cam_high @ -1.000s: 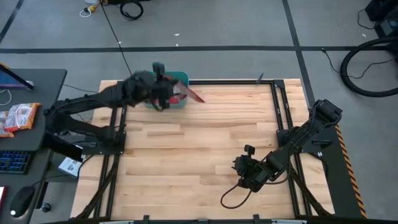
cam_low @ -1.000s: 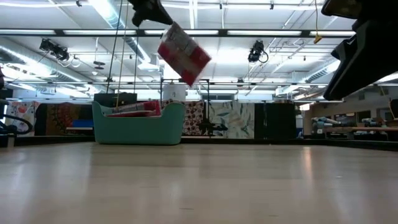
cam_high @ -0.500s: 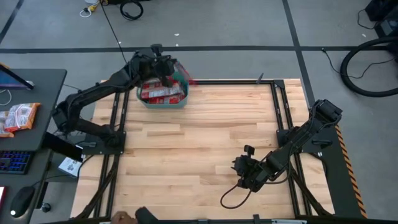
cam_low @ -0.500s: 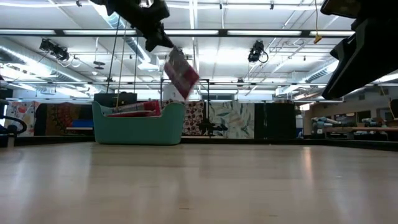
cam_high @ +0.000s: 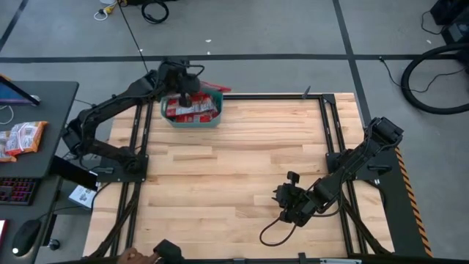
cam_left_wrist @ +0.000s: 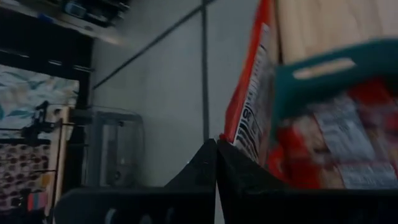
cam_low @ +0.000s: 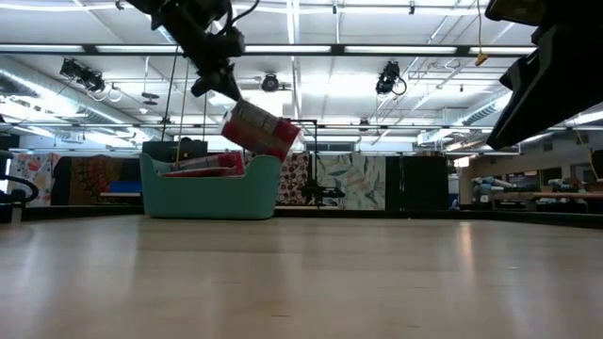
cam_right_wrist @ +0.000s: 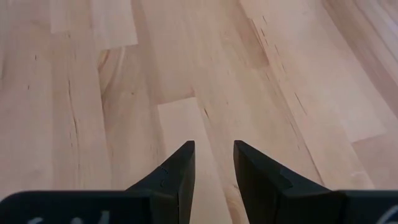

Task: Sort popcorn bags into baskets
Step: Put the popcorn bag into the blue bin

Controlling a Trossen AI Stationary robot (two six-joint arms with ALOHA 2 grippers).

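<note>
The teal bin (cam_high: 192, 123) stands by the table's far edge, left of the middle, and holds several red popcorn bags (cam_high: 192, 110) lying flat. My left gripper (cam_high: 187, 94) is over the bin, shut on one more red bag (cam_high: 211, 88), which shows above the bin's right end (cam_low: 268, 184) in the low view. My right gripper (cam_high: 289, 207) waits low over the near right part of the table. Its fingers (cam_right_wrist: 180, 168) are slightly apart with only bare wood between them. My left gripper pinches the red bag between its two shut fingers (cam_left_wrist: 239, 168), at an edge beside the barcode (cam_left_wrist: 249, 127). The fingers come slanting down from above. The bag (cam_low: 256, 132) hangs tilted below them, above the bin's rim; whether its lower corner touches the rim I cannot tell.
Bare wooden tabletop (cam_high: 242, 169) spreads between the bin and my right arm. A dark metal frame (cam_high: 330, 125) borders the table. Paler orange-and-white packets (cam_high: 22, 138) lie on the desk to the left. A person's hand (cam_high: 139, 255) shows at the near edge.
My left gripper has carried the red bag from the bin's near right side toward the far edge, then down over the bin. The bag has sunk from high above the bin to just over its rim, and has swung from steeply tilted to flatter.
</note>
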